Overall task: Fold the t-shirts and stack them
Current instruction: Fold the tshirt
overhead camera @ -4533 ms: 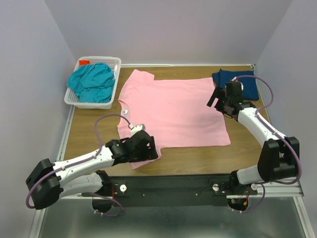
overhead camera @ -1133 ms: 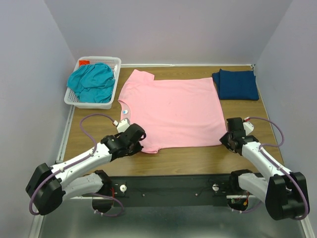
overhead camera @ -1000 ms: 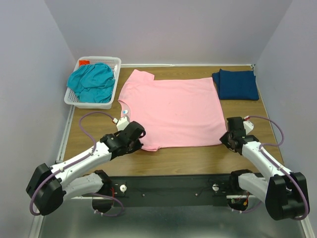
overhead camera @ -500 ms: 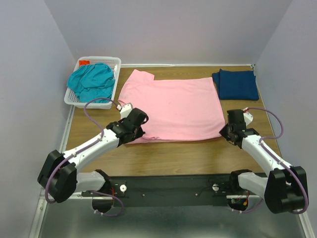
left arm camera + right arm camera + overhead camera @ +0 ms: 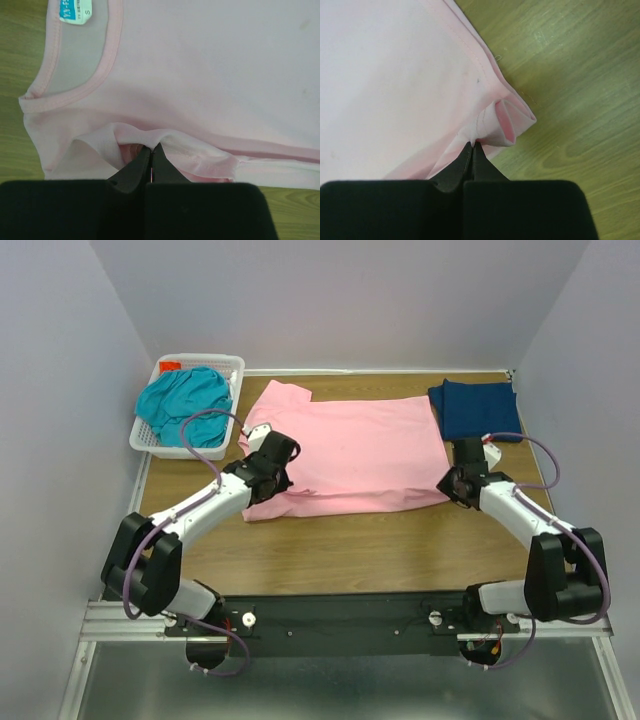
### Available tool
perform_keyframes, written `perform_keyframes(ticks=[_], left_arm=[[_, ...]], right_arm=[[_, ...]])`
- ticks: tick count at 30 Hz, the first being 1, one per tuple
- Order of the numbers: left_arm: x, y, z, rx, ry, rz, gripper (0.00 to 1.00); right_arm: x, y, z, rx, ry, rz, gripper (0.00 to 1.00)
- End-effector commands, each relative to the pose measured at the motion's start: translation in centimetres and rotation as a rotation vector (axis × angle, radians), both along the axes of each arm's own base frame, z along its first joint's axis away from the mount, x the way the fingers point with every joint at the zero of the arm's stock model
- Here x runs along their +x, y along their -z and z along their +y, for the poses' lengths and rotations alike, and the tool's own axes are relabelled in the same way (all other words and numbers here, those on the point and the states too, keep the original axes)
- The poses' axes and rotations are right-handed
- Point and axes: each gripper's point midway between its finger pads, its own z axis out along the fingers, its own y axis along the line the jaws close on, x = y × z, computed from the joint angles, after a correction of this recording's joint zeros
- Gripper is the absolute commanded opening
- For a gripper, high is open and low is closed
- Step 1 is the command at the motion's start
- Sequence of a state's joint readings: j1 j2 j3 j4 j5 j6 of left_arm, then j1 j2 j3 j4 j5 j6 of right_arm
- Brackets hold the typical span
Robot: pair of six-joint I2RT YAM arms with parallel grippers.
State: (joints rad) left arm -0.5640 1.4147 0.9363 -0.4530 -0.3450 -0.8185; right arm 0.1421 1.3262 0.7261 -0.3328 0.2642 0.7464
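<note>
Wooden table, left gripper and right gripper clamped on pink t-shirt edge

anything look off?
Nothing damaged or spilled. The light pink cotton t-shirt is mid-fold, its near edge bunched where the left end effector and right end effector pinch it; the teal t-shirt sits crumpled in the white lattice basket.

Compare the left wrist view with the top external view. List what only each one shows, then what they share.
Only the left wrist view: the size label inside the collar, and the jaws of the left claw closed on a pinched fold of the pink t-shirt. Only the top external view: the teal t-shirt in the white basket, the folded navy t-shirt, and the right claw at the pink hem corner. Both: the pink t-shirt on the wooden table, with the left claw on it.
</note>
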Motion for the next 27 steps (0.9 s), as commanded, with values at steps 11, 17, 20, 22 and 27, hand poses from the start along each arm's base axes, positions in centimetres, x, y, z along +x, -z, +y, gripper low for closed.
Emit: perform_keyframes(ticks=[11,17,20,22,27], left_arm=[[5.2,0.1,1.0,0.052,0.015,-0.034,0.0],[7.0,0.9,0.9,0.051,0.028,-0.022,0.0],[7.8,1.5,1.1,0.059,0.026,-0.012,0.0],[8.3,2.3,1.5,0.067,0.021,0.002,0.05],[10.5,1.2,0.9,0.063,0.043,-0.027,0.79]], right_arm=[[4.1,0.1,0.2,-0.024,-0.013,0.006,0.01],[5.4,0.6,0.1,-0.035,0.0,0.012,0.01],[6.4,0.8,-0.1,-0.052,0.008,0.014,0.01],[7.2,0.7,-0.3,-0.072,0.01,0.013,0.08],[8.7,-0.2,0.4,-0.057,-0.031,-0.009,0.65]])
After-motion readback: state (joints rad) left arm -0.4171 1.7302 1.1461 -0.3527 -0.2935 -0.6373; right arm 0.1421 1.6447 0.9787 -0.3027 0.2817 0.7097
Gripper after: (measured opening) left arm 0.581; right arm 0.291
